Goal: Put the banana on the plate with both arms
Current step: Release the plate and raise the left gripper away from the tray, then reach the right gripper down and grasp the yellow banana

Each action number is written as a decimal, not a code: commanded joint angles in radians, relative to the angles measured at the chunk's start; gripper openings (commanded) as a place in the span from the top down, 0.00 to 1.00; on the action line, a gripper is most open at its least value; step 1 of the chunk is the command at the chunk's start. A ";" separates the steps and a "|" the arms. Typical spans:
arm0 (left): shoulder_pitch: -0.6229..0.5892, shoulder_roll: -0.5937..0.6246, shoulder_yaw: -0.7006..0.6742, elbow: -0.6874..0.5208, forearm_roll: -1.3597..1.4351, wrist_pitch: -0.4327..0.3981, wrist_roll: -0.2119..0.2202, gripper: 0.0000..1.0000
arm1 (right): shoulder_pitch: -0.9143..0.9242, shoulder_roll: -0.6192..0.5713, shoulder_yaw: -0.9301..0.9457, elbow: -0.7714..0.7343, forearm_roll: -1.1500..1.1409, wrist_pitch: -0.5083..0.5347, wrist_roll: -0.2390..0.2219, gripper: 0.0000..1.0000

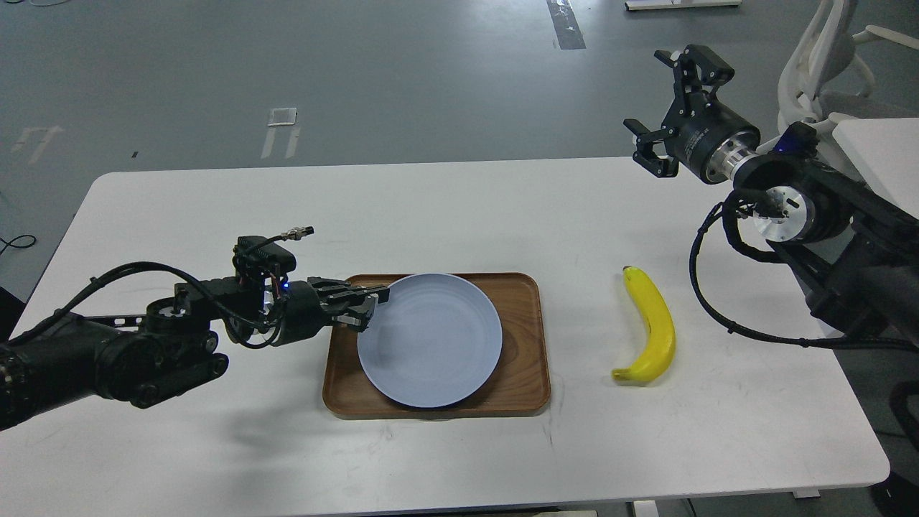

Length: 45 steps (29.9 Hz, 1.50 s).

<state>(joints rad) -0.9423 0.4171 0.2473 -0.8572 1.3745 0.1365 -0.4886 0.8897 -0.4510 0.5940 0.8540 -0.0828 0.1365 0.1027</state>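
Note:
The pale blue-grey plate (429,340) lies flat in the brown wooden tray (523,388) at the middle of the table. My left gripper (375,301) is at the plate's left rim, its fingers closed on the rim. The yellow banana (652,327) lies on the table right of the tray, stem end pointing toward me. My right gripper (664,108) is open and empty, held high above the table's far right edge, well beyond the banana.
The white table (215,445) holds only the tray, plate and banana. A white chair (826,64) and another white surface (876,151) stand at the far right, behind my right arm.

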 commanded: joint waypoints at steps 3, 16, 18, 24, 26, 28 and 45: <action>-0.013 -0.021 -0.002 0.010 0.002 0.000 0.000 1.00 | -0.002 -0.012 0.000 0.000 0.000 0.000 0.000 0.01; -0.023 -0.035 -0.032 -0.003 -0.050 -0.005 0.000 0.03 | -0.005 -0.032 -0.005 0.007 0.000 0.003 0.000 0.01; -0.024 -0.037 -0.077 -0.005 -0.130 -0.006 0.000 0.03 | -0.002 -0.034 -0.011 0.008 -0.003 0.006 0.002 0.01; -0.070 -0.035 -0.306 -0.003 -0.502 -0.015 0.000 0.02 | 0.017 -0.078 -0.101 0.045 -0.064 0.011 0.000 0.01; -0.087 -0.041 -0.394 0.004 -0.657 -0.069 0.000 0.02 | 0.050 -0.119 -0.191 0.075 -0.198 0.012 0.000 0.01; -0.098 -0.041 -0.448 0.009 -0.757 -0.130 0.000 0.02 | 0.075 -0.146 -0.265 0.097 -0.331 0.011 0.002 0.01; -0.033 -0.037 -0.671 0.007 -1.200 -0.322 0.318 0.02 | 0.261 -0.439 -0.853 0.479 -0.996 0.181 -0.159 0.08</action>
<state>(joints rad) -0.9847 0.3798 -0.4219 -0.8428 0.1750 -0.1870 -0.1630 1.1512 -0.8911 -0.2378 1.3128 -1.0823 0.3098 -0.0373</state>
